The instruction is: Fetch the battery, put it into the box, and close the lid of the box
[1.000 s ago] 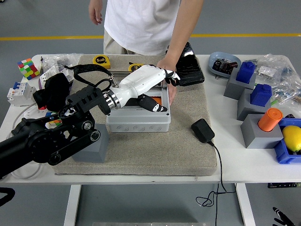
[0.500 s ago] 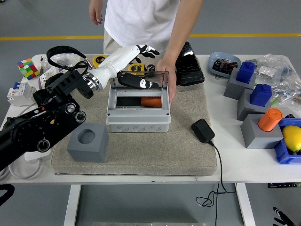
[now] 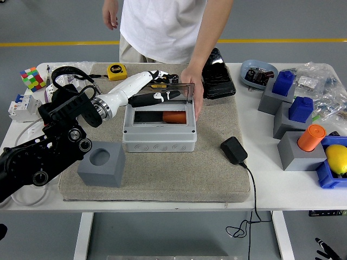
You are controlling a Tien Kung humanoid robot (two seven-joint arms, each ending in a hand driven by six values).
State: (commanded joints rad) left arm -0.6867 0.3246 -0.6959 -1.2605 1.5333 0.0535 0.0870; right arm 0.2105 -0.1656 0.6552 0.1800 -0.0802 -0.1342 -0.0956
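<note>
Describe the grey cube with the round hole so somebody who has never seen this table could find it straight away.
Start at the beige mat covering the middle of the white table. At the mat's near left corner, in front and to the left of the open grey box, stands the grey cube. Unlike the grey blocks at the table's right, its round top hole is empty.

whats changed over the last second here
The left hand came up out of the box, swung behind the raised lid, and now sits at its top edge, leaving the orange battery inside. The person's hand stayed on the lid's right side.
</note>
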